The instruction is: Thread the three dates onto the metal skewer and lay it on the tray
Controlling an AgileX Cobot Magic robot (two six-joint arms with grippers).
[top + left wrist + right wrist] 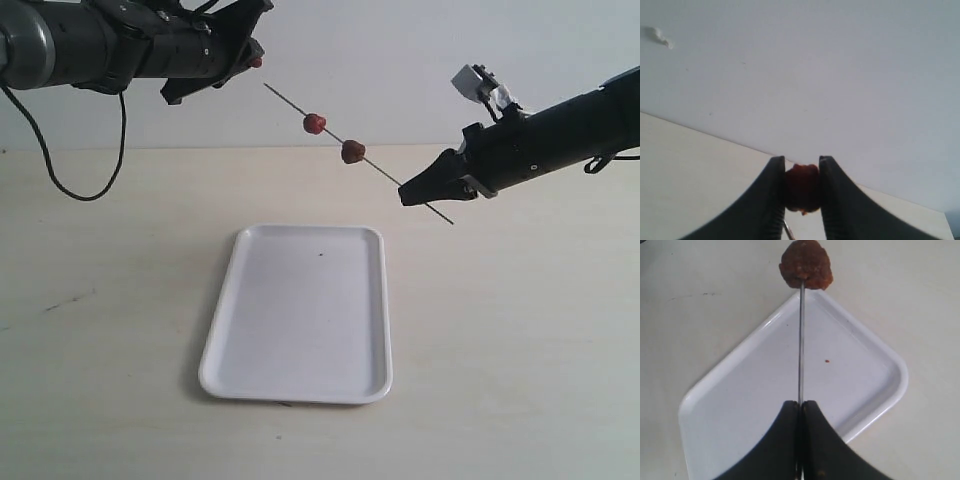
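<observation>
The thin metal skewer [385, 171] slants through the air above the table, its lower part pinched in my shut right gripper [408, 193]. Two dates [314, 123] [352, 152] are threaded on its middle. Its upper tip [268, 87] ends just short of my left gripper [253, 60], which is shut on the third date [801, 187]. In the right wrist view the skewer [801, 340] runs from my right gripper [801, 404] up to a date [806, 265]. The white tray [300, 315] lies flat on the table below, with nothing on it but a dark speck.
The beige table [520, 330] spreads around the tray, with a pale wall behind. A black cable [75, 190] droops in a loop from the left arm at the far left.
</observation>
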